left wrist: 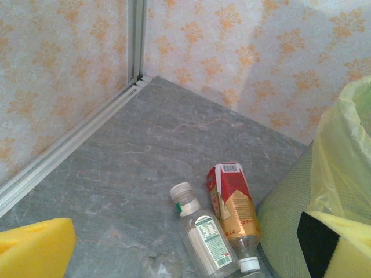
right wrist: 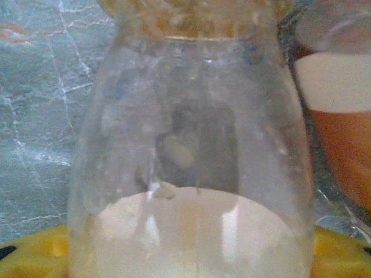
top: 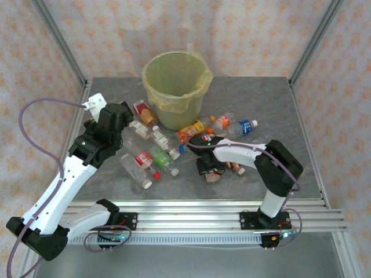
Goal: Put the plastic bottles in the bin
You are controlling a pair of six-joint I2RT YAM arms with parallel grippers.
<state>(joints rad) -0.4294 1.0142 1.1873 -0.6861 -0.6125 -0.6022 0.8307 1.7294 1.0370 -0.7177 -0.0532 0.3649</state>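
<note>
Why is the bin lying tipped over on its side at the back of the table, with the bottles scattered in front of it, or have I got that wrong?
The bin is not tipped over: the top external view shows it standing upright, mouth facing up. The rest holds: it is at the back of the table, with the bottles scattered in front of it.

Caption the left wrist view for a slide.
A red-labelled bottle and a white-labelled bottle lie side by side on the table beside the bag-lined bin.
</note>
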